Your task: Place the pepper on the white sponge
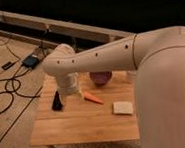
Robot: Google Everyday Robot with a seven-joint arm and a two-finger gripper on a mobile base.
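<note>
gripper (74, 93) left of pepper (93, 98) | white sponge (122, 108) apart | purple bowl (103, 80) behind

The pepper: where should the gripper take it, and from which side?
Probably around the middle of the pepper, coming straight down from above and closing across its narrow width. It lies flat on the wooden table, slender and angled, with bare wood along both long sides. The gripper hangs just left of it, so a short sideways shift lines it up.

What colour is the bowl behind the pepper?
Purple bowl, camera view; gripper hangs just beside the pepper.
</note>
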